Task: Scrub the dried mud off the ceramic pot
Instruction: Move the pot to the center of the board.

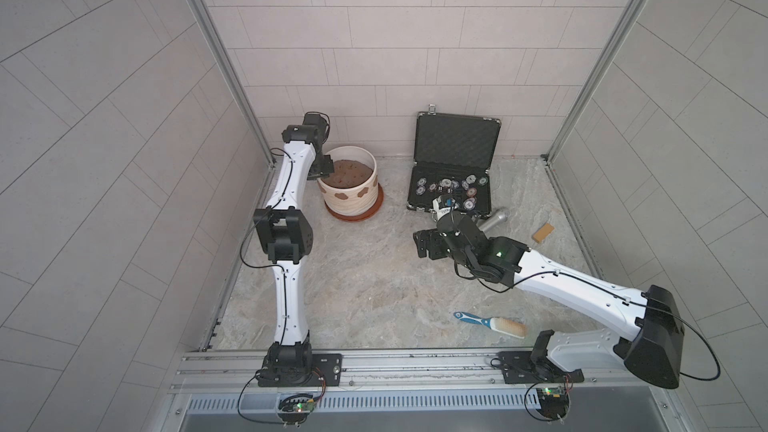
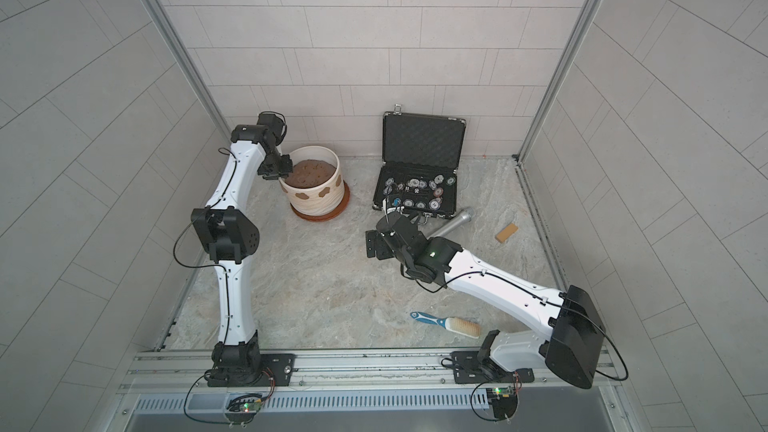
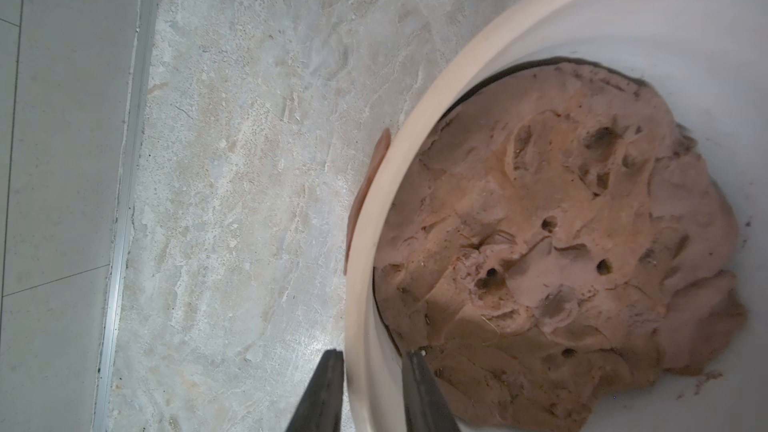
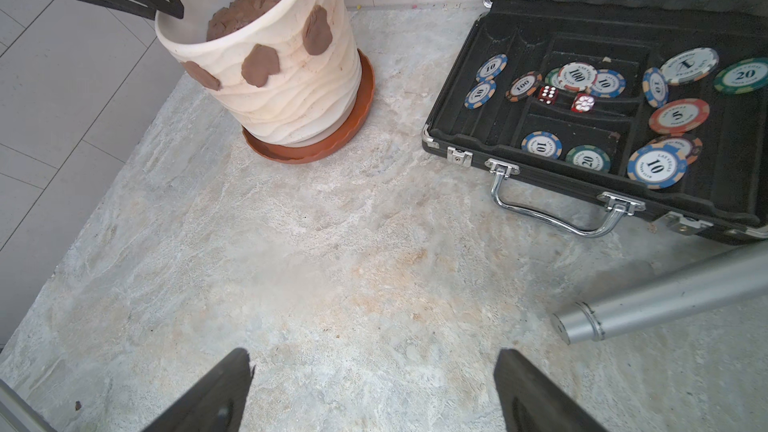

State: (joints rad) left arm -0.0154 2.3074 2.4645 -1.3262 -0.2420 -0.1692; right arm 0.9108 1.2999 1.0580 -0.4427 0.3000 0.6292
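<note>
Bracing step: left gripper (image 3: 372, 367) jaws clamped across the ceramic pot (image 4: 286, 93) rim, back-left on its saucer (image 4: 361, 89) | dried mud (image 4: 259, 65) patches untouched on its wall | right gripper (image 4: 374, 371) jaws wide apart, empty | next, I reckon: fetch the scrub brush (image 1: 490, 323) lying near the front edge.

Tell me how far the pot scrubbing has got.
Done: nothing scrubbed; dried mud patches sit whole on the ceramic pot. In hand: the left hand pinches the rim, one finger each side. Remaining: all scrubbing; the right hand is open and empty, the brush lies untouched on the table.
</note>
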